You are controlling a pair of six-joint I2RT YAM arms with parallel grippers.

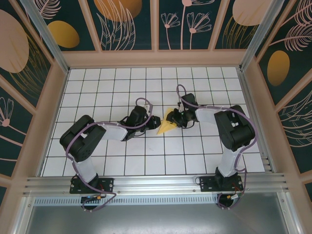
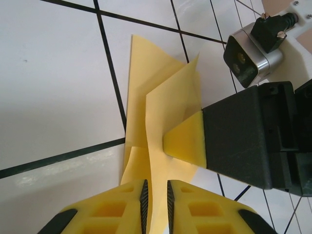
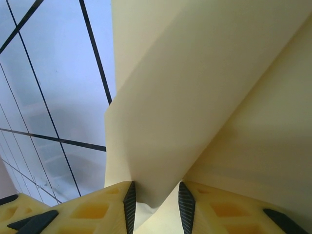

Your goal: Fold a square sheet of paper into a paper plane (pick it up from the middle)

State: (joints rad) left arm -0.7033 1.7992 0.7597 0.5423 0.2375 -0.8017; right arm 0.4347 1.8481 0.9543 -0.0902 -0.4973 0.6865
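The white grid-tiled table point(image 1: 122, 161) sits boxed in by dark walls point(image 1: 126, 24) painted with orange ovals and leaf outlines. From the near edge the left arm point(image 1: 87, 139) and the right arm point(image 1: 234, 129) bend inward, and their wrists meet about the middle of the table. The square sheet of paper point(image 1: 167, 126) lies there, well apart from every edge, yellow and already partly folded into a pointed shape, with its tip towards the near left corner. In the left wrist view the paper point(image 2: 161, 83) has one layer flat on the tiles and a flap standing up from it. The left gripper point(image 1: 155, 122) is at the tip end; its jaws point(image 2: 157, 187) are almost together with a fold between them, though whether they pinch it I cannot tell. The right gripper point(image 1: 178, 118) is partly open, its yellow fingertip point(image 2: 183, 141) against the raised flap. Its own view point(image 3: 156, 195) shows paper point(image 3: 195, 97) dipping between the pads; a firm hold cannot be made out.
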